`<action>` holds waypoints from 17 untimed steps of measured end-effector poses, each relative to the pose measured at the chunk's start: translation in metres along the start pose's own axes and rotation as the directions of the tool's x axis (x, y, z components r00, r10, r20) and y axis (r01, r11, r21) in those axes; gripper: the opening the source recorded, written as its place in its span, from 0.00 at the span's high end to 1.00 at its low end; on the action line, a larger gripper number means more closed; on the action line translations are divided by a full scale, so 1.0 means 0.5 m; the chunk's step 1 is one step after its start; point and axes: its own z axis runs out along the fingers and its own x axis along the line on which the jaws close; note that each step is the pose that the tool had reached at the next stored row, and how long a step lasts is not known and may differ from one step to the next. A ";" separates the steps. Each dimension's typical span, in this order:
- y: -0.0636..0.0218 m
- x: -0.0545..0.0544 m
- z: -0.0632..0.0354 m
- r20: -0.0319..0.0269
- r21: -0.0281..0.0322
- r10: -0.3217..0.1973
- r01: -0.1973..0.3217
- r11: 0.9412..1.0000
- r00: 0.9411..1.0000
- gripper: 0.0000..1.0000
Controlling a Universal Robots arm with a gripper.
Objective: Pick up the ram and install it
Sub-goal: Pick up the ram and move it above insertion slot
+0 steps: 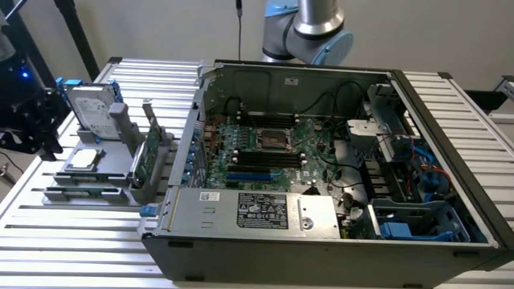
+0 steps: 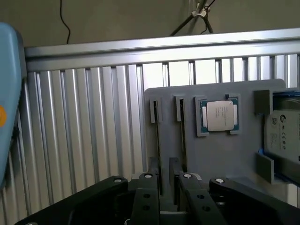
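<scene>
Two ram sticks stand on edge in the slots of a grey holder [image 2: 220, 159]. In the wrist view they appear as thin dark lines, one ram stick [image 2: 155, 129] and a second ram stick [image 2: 181, 136] beside it. My gripper [image 2: 164, 169] hangs above the holder's near end. Its two black fingers [image 2: 153, 171] stand a little apart with nothing between them, and the first stick's line runs under one finger. In the exterior view the ram sticks [image 1: 84, 177] lie at the front of the holder [image 1: 112, 168], on the exterior view's left of the open computer case [image 1: 321, 241].
A silver processor chip [image 2: 219, 116] and a hard drive [image 2: 283, 136] sit on the same holder, and a green expansion card [image 1: 143, 158] stands upright in it. The motherboard [image 1: 265, 150] shows black memory slots [image 1: 265, 160]. The arm's base [image 1: 309, 27] rises behind the case. Everything rests on a slatted aluminium table [image 1: 72, 253].
</scene>
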 end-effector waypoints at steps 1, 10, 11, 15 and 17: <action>0.000 0.001 0.002 0.000 0.000 -0.002 0.002 1.000 1.000 0.70; -0.002 0.013 0.032 0.000 0.001 -0.029 0.029 1.000 1.000 0.52; -0.003 0.013 0.036 0.000 0.001 -0.033 0.033 0.999 0.999 0.52; -0.009 0.014 0.049 -0.001 0.002 -0.046 0.046 0.999 0.999 0.52; -0.012 0.013 0.057 -0.001 0.002 -0.048 0.048 0.999 0.999 0.52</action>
